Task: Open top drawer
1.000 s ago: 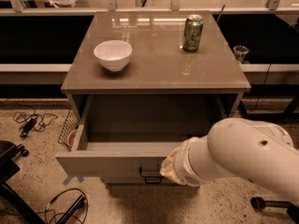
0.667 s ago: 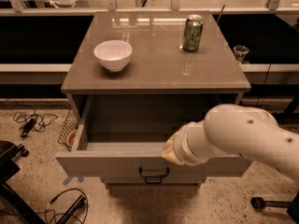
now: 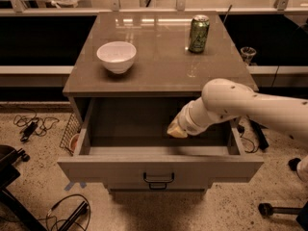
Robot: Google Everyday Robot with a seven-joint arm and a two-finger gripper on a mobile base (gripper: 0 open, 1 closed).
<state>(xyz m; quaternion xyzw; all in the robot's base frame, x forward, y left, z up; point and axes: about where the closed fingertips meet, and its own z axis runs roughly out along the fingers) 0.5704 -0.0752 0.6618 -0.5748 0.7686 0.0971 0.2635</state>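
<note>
Light: dim and warm, strongest from above and behind.
Glare: pale streaks on the tabletop [image 3: 159,66] at the back, left of the can [image 3: 198,33]; bowl [image 3: 116,57] shines white.
Shadows: drawer [image 3: 101,170] dark inside at its back; black bands either side of the table.
Gripper: [image 3: 176,130] over the drawer's inside, right of centre, tan against the dark.
Arm: [image 3: 236,100] brightly lit.
</note>
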